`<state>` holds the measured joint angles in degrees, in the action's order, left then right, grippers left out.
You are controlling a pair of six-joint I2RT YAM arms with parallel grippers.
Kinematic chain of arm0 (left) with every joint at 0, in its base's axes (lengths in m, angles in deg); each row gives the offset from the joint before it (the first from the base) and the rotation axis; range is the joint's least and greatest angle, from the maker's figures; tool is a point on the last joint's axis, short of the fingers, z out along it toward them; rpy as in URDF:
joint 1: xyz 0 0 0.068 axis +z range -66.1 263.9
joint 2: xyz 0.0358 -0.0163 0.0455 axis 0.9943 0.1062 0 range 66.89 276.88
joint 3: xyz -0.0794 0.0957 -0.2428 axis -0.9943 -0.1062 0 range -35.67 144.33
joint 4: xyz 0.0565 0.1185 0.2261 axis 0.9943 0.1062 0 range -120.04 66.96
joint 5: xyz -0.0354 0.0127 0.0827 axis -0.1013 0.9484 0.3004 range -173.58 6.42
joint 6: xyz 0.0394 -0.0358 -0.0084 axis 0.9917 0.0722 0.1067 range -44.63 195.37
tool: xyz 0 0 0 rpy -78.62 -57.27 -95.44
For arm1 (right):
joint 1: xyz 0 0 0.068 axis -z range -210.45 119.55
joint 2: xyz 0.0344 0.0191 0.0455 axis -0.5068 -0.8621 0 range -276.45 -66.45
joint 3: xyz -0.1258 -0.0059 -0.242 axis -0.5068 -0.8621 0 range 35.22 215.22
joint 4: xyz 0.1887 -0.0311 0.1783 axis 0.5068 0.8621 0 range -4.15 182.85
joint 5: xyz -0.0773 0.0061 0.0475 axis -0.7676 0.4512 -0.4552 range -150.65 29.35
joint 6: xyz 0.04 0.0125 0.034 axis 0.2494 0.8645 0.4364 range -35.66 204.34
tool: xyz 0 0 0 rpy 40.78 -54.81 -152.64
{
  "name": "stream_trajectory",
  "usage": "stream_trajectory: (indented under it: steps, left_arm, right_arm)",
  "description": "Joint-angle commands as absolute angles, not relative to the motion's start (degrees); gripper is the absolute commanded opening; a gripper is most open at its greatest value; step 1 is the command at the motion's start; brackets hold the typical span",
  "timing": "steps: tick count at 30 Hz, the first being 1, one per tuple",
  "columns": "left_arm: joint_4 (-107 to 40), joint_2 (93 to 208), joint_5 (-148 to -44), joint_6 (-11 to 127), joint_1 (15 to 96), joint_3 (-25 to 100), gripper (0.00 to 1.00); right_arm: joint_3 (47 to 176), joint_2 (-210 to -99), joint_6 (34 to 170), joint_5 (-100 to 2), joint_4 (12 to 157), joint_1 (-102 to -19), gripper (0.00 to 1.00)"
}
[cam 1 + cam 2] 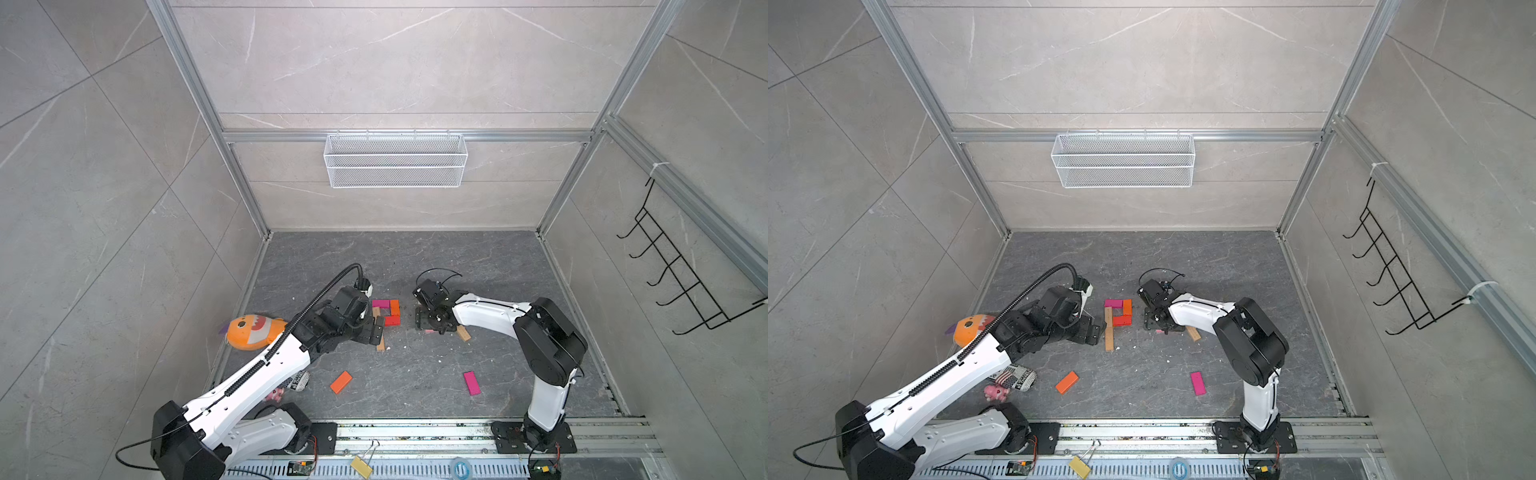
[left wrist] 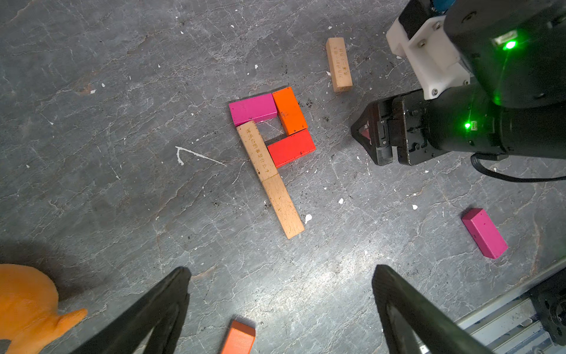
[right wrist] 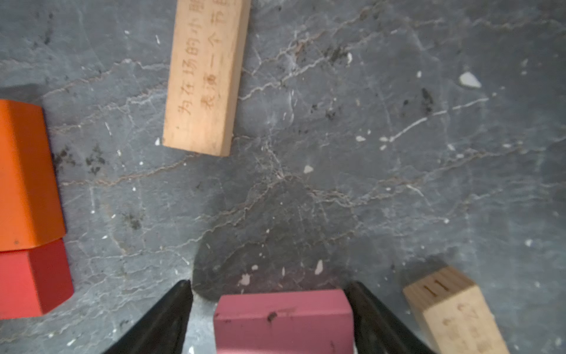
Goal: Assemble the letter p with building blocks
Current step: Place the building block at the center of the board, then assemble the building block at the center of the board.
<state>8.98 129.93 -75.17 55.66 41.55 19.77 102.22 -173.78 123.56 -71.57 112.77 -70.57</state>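
The letter p point(image 1: 384, 318) point(image 1: 1118, 318) lies flat mid-table. Its stem is two tan blocks point(image 2: 271, 174) end to end. Its loop is a magenta point(image 2: 252, 108), an orange point(image 2: 289, 110) and a red block point(image 2: 291, 147). My left gripper point(image 1: 376, 330) point(image 2: 278, 272) hangs open just left of the stem, with nothing between its fingers. Right of the loop, my right gripper point(image 1: 430, 326) point(image 3: 269, 285) straddles a light pink block point(image 3: 283, 318) lying on the table. Its jaws are open: one finger is against the block, the other stands off it with a gap.
Loose blocks on the table: a tan one point(image 3: 205, 76) point(image 2: 338, 64) beyond the right gripper, another tan point(image 1: 463, 332) point(image 3: 453, 315) beside it, an orange point(image 1: 341, 381) and a magenta point(image 1: 471, 383) nearer the front. An orange plush fish point(image 1: 253, 330) and small toys point(image 1: 1015, 378) lie at the left.
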Motion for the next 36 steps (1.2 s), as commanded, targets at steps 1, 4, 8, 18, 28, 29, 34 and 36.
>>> stream_trajectory:
  steps: [1, 4, 8, 18, 28, 29, 34, 36]
  left_arm:
    - [9.8, 129.8, -75.8, 56.1, 41.8, 22.2, 0.96]
    - [9.7, 129.4, -76.0, 56.1, 41.9, 22.1, 0.96]
    - [9.6, 128.9, -76.1, 56.0, 41.9, 22.0, 0.96]
    - [9.2, 128.2, -77.4, 55.6, 41.8, 21.8, 0.96]
    - [9.2, 128.3, -77.9, 55.5, 41.9, 21.8, 0.96]
    - [9.2, 128.4, -78.0, 55.5, 41.8, 21.7, 0.96]
    - [9.2, 128.3, -77.9, 55.5, 41.8, 21.7, 0.96]
    - [9.3, 128.4, -77.9, 55.5, 41.9, 21.7, 0.96]
  right_arm:
    - [103.3, -168.6, 122.2, -71.3, 115.6, -70.8, 0.86]
    - [102.2, -164.3, 121.5, -71.5, 116.9, -70.8, 0.89]
    - [99.6, -158.1, 120.6, -71.9, 119.9, -70.8, 0.93]
    - [83.3, -141.3, 125.7, -67.5, 126.2, -70.8, 0.9]
    - [68.5, -132.8, 133.6, -62.5, 125.7, -70.8, 0.82]
    - [67.7, -132.4, 134.0, -62.1, 125.2, -70.8, 0.82]
    - [64.7, -132.2, 135.2, -59.0, 122.3, -71.0, 0.75]
    - [64.3, -132.5, 135.1, -58.7, 121.9, -71.3, 0.7]
